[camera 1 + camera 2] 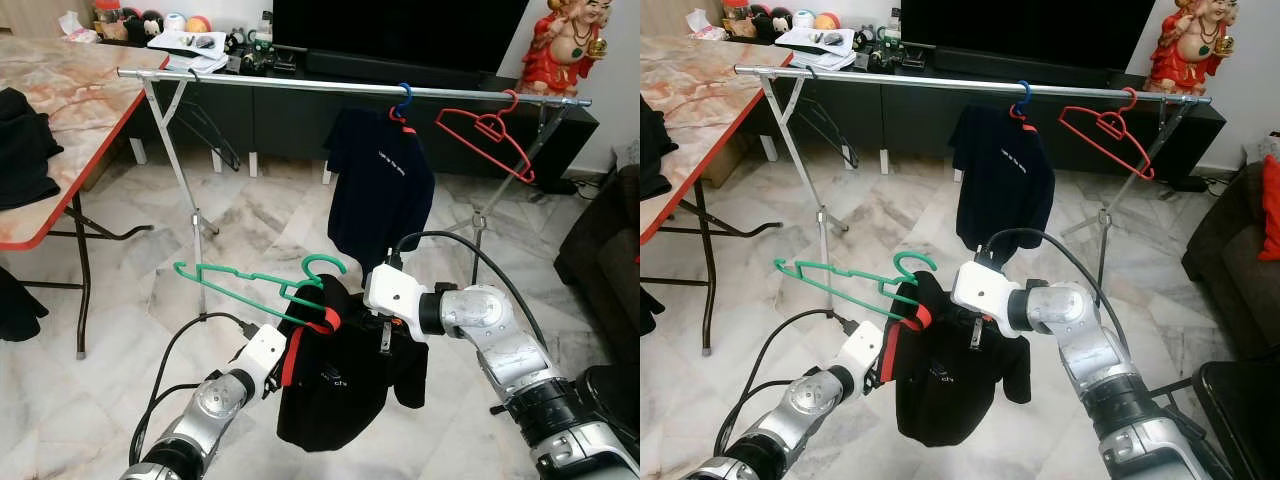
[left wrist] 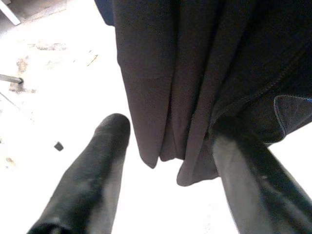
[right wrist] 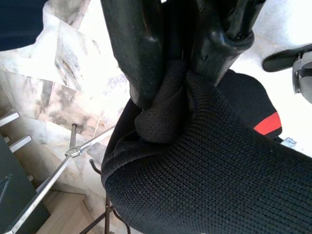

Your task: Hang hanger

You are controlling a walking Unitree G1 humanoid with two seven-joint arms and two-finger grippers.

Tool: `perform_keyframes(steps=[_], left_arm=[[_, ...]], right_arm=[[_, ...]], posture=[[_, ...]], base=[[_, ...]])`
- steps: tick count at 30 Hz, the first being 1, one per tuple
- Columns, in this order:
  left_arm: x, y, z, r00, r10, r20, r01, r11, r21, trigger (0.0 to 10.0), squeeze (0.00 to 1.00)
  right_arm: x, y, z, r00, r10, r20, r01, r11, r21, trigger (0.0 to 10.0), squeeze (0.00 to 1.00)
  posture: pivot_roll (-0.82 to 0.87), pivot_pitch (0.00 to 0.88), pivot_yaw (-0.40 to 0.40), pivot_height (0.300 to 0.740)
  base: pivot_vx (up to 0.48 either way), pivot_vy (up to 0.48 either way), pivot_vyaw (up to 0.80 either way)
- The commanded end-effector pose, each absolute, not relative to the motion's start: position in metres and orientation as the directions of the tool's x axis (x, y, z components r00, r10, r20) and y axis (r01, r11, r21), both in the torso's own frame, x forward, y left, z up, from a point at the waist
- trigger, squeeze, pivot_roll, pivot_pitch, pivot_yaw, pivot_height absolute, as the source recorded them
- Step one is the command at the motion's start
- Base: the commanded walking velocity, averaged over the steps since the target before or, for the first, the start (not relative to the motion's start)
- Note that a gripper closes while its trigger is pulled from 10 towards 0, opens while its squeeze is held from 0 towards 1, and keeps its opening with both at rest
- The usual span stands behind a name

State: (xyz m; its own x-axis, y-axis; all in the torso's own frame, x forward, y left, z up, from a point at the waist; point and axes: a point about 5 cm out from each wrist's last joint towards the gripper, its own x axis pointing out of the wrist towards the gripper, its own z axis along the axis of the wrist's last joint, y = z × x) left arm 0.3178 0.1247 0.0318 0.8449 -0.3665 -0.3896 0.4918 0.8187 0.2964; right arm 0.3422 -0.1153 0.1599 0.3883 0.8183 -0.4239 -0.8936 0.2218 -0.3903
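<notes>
Holding: right tool is clenched on a fold of the black shirt, fabric bunched between its fingers in the right wrist view.
Left tool: released, fingers spread apart, shirt cloth hanging just past their tips; one finger looks to be touching the fabric edge, can't confirm.
Green hanger: up in the air just above the left tool and beside the right tool, tilted, long arm pointing away to the robot's left; hook sits at the shirt's collar.
Shirt: draped from the green hanger's hook end, hanging down between the two tools, red trim on the side nearest the left tool.
Rail: silver clothes rail well beyond both tools, running across the scene on crossed legs.
On rail: dark blue shirt on a blue-hooked hanger, straight ahead of the right tool; empty red hanger further along to the right, tilted.
Counter: marble-pattern top with red edge, far out to the left of the left tool, dark cloth lying on it.
Floor: pale marble tiles under everything.
Background: dark TV cabinet behind the rail, red figurine at its right end.
</notes>
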Motion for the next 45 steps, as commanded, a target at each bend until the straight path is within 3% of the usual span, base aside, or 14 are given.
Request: perform_keyframes(steps=[1, 10, 11, 12, 13, 14, 15, 22, 24, 25, 26, 45], left_arm=[[0.318, 0.122, 0.031, 0.844, -0.366, -0.392, 0.491, 0.821, 0.29, 0.0, 0.0], [0.316, 0.109, 0.034, 0.818, -0.443, -0.367, 0.541, 0.81, 0.226, 0.0, 0.0], [0.315, 0.107, 0.033, 0.811, -0.452, -0.37, 0.55, 0.805, 0.222, 0.7, 0.0], [0.314, 0.106, 0.033, 0.802, -0.466, -0.374, 0.564, 0.797, 0.216, 4.9, 0.0], [0.314, 0.106, 0.033, 0.802, -0.466, -0.374, 0.564, 0.797, 0.216, 4.9, 0.0], [0.314, 0.105, 0.032, 0.796, -0.474, -0.377, 0.573, 0.791, 0.215, 9.2, 0.0], [0.313, 0.104, 0.032, 0.793, -0.477, -0.378, 0.576, 0.789, 0.213, 10.0, 0.0], [0.315, 0.107, 0.032, 0.82, -0.44, -0.367, 0.536, 0.814, 0.222, 10.0, 0.0], [0.316, 0.108, 0.033, 0.837, -0.418, -0.353, 0.507, 0.835, 0.214, 9.6, 0.0], [0.317, 0.109, 0.034, 0.839, -0.415, -0.351, 0.503, 0.838, 0.213, 7.0, 0.0], [0.318, 0.11, 0.035, 0.846, -0.408, -0.343, 0.489, 0.85, 0.195, 0.0, 0.0], [0.318, 0.105, 0.036, 0.834, -0.437, -0.337, 0.51, 0.843, 0.169, 0.0, 0.0]], right_arm=[[0.345, -0.114, 0.168, 0.4, 0.829, -0.39, -0.884, 0.237, -0.402, 0.0, 0.0], [0.344, -0.113, 0.168, 0.398, 0.832, -0.387, -0.885, 0.237, -0.4, 0.0, 0.0], [0.344, -0.113, 0.168, 0.398, 0.832, -0.387, -0.885, 0.238, -0.399, 0.0, 0.0], [0.344, -0.113, 0.168, 0.398, 0.832, -0.388, -0.886, 0.238, -0.398, 0.0, 0.0], [0.344, -0.113, 0.168, 0.398, 0.832, -0.388, -0.886, 0.238, -0.398, 0.0, 0.0], [0.344, -0.113, 0.167, 0.398, 0.832, -0.388, -0.886, 0.238, -0.397, 0.0, 0.0], [0.344, -0.112, 0.167, 0.397, 0.832, -0.388, -0.887, 0.238, -0.397, 0.0, 0.0], [0.344, -0.111, 0.167, 0.394, 0.834, -0.387, -0.888, 0.236, -0.394, 0.0, 0.0], [0.344, -0.111, 0.167, 0.393, 0.834, -0.386, -0.889, 0.237, -0.393, 0.0, 0.0], [0.344, -0.111, 0.167, 0.393, 0.834, -0.387, -0.889, 0.237, -0.393, 0.0, 0.0], [0.344, -0.111, 0.167, 0.393, 0.835, -0.386, -0.889, 0.238, -0.391, 0.0, 0.0], [0.344, -0.11, 0.166, 0.392, 0.836, -0.385, -0.892, 0.241, -0.383, 0.0, 0.0]], posture=[[0.01, 0.107, -0.136, 0.721], [0.01, 0.1, -0.134, 0.721], [0.01, 0.1, -0.134, 0.721], [0.01, 0.1, -0.134, 0.721], [0.01, 0.1, -0.134, 0.721], [0.01, 0.1, -0.134, 0.721], [0.01, 0.102, -0.136, 0.721], [0.01, 0.108, -0.137, 0.721], [0.01, 0.108, -0.137, 0.721], [0.01, 0.108, -0.137, 0.721], [0.01, 0.109, -0.136, 0.721], [0.01, 0.114, -0.136, 0.721]], base=[[0.0, 0.0, 0.0], [0.0, 0.0, 0.0], [0.0, 0.0, 0.0], [0.0, 0.0, 0.0], [0.0, 0.0, 0.0], [0.0, 0.0, 0.0], [0.0, 0.0, 0.0], [0.0, 0.0, 0.0], [0.0, 0.0, 0.0], [0.0, 0.0, 0.0], [0.0, 0.0, 0.0], [0.0, 0.0, 0.0]])
